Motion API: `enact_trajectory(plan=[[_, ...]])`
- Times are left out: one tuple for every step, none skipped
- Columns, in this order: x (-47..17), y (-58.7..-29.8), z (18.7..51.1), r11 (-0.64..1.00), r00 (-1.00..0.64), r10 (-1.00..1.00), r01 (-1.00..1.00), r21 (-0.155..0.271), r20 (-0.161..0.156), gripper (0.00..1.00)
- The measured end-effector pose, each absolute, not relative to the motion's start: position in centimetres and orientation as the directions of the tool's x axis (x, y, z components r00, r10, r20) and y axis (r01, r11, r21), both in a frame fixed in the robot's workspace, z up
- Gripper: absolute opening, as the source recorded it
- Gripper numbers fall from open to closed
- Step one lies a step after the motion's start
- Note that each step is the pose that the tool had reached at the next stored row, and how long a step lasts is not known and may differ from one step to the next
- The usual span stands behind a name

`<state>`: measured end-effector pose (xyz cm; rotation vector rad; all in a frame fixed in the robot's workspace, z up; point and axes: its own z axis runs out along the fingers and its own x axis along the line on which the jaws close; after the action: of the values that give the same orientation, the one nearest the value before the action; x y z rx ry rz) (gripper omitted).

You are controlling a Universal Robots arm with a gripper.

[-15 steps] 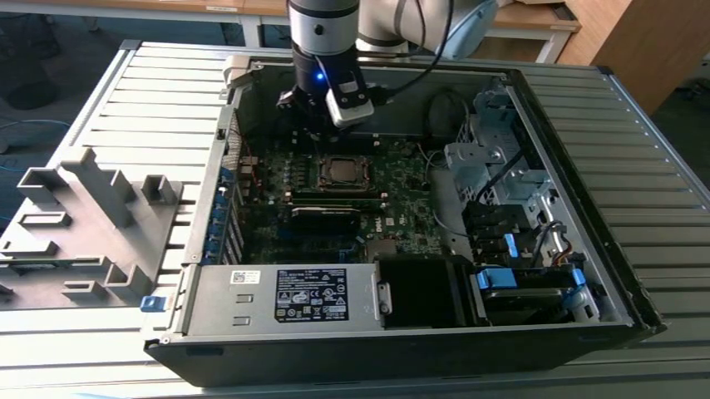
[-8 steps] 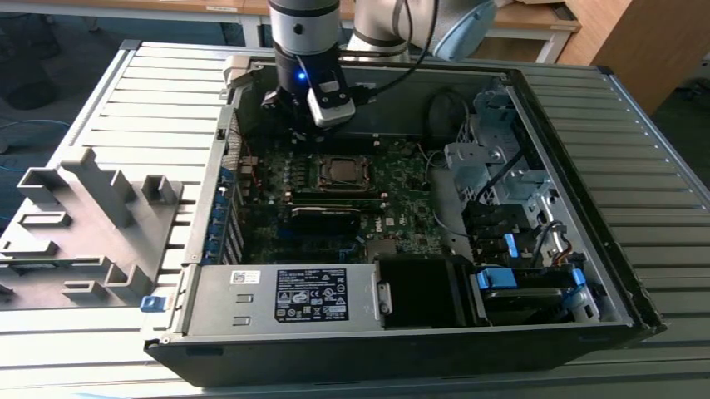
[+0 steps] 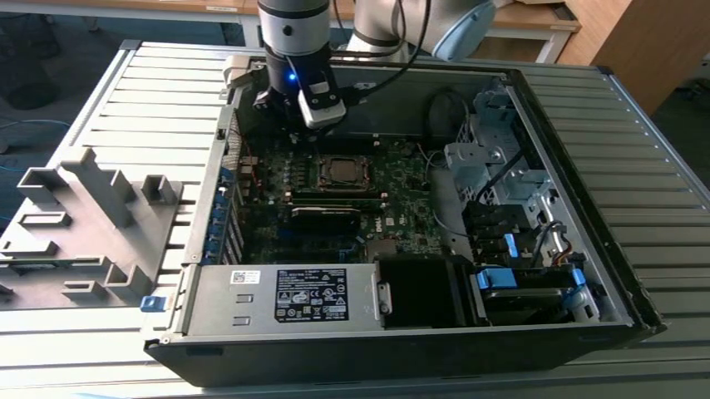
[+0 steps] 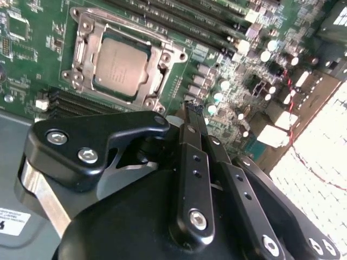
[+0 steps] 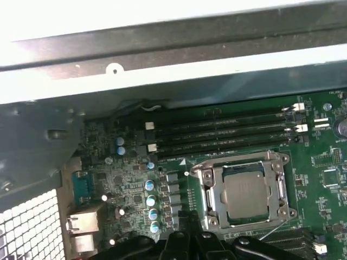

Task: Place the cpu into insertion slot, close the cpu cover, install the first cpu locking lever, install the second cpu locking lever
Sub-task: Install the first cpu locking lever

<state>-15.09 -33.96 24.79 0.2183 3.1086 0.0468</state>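
Open computer case (image 3: pixel 577 193) on a slatted table (image 3: pixel 654 150), arm reaching inside.
The gripper (image 3: pixel 308 110) hangs over the motherboard (image 3: pixel 394 204) by the case's far wall, near the silvery-framed insertion slot (image 3: pixel 342 172). A labelled power supply (image 3: pixel 299 295) occupies the near corner. A grey fixture (image 3: pixel 89 216) lies at the exterior view's left.

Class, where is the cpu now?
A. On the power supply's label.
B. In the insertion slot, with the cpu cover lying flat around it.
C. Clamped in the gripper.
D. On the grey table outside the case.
B: in the first wrist view the cpu sits in the insertion slot, its silvery top showing through the cut-out of the flat-lying cpu cover.
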Motion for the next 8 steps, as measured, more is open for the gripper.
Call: enact_trajectory(plan=[[-15.15,-33.99,24.79,0.989,-0.990,0.140,0.139,0.045,-0.021,0.11],[-15.20,-34.02,24.79,0.989,-0.990,0.140,0.138,0.059,-0.019,0.11],[-15.24,-34.04,24.79,0.988,-0.990,0.140,0.138,0.073,-0.017,0.11],[-15.28,-34.08,24.78,0.987,-0.990,0.139,0.137,0.087,-0.015,0.11],[-15.34,-34.11,24.78,0.986,-0.990,0.139,0.137,0.099,-0.013,0.11],[-15.42,-34.14,24.78,0.984,-0.990,0.139,0.137,0.110,-0.012,0.11],[-15.54,-34.17,24.77,0.984,-0.990,0.138,0.136,0.119,-0.011,0.11],[-15.64,-34.18,24.75,0.983,-0.990,0.138,0.136,0.124,-0.010,0.11]])
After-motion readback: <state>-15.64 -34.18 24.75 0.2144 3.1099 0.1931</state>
